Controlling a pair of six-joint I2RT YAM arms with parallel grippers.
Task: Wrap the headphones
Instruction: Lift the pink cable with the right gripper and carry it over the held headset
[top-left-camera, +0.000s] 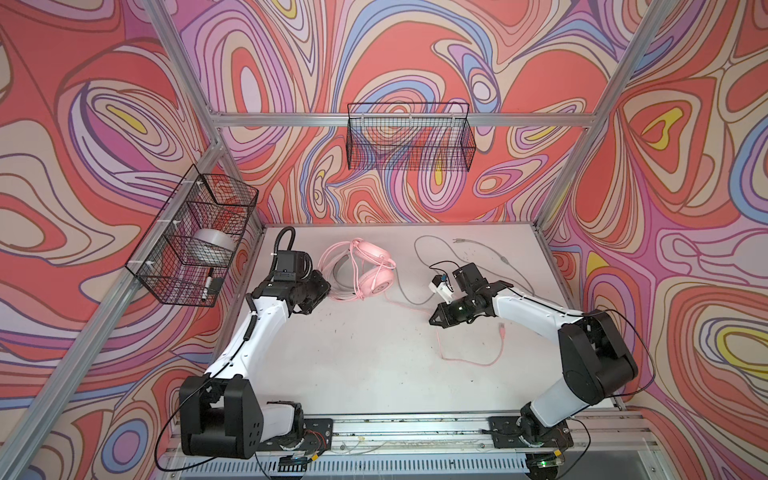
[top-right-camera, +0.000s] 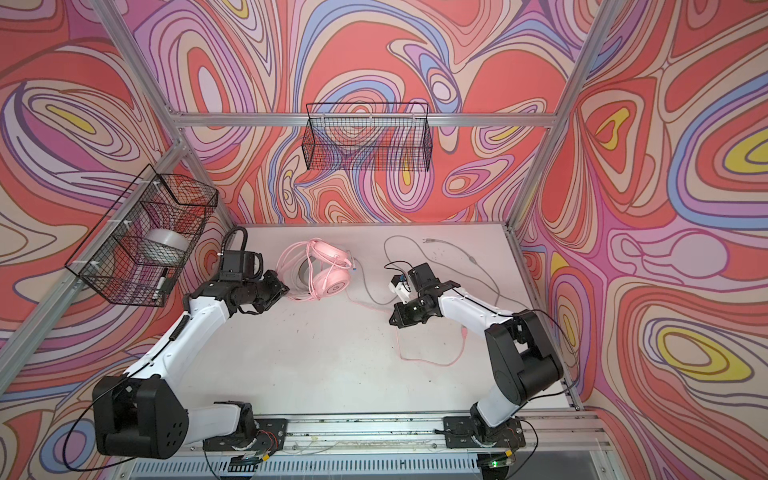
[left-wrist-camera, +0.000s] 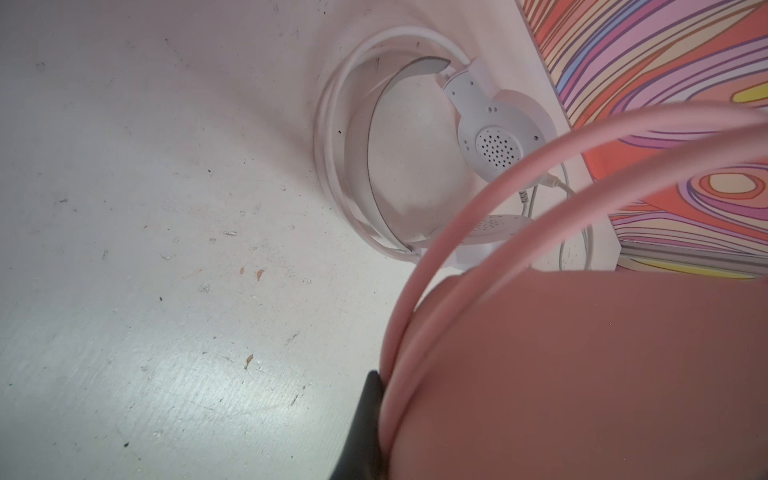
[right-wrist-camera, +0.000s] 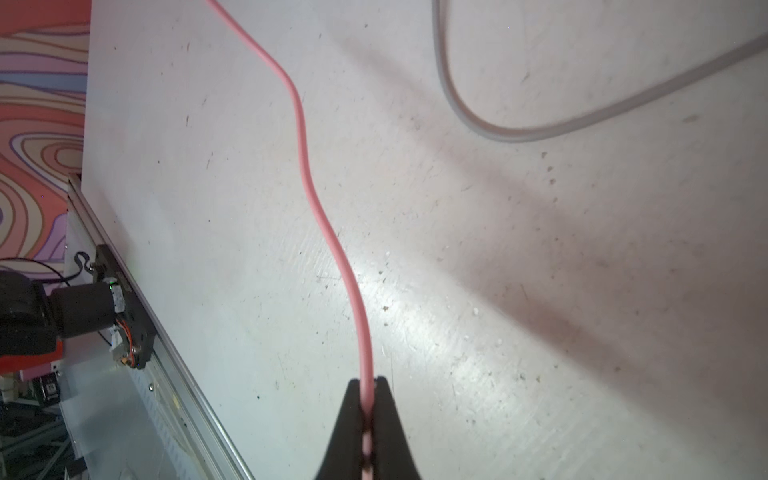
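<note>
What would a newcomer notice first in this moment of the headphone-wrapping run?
The swirled wallpaper on every wall, then the pink headset at the back of the table, left of centre, over a white headset. The left gripper is shut on the pink headband; the right gripper pinches the pink cable trailing out to the right.

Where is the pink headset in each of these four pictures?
In a top view: pink headset at the back of the table, left of centre.
In a top view: same place.
Left wrist: blurred pink mass, very close.
Right wrist: absent; only its pink cable.
Shared landmark: the scuffed white table.
</note>
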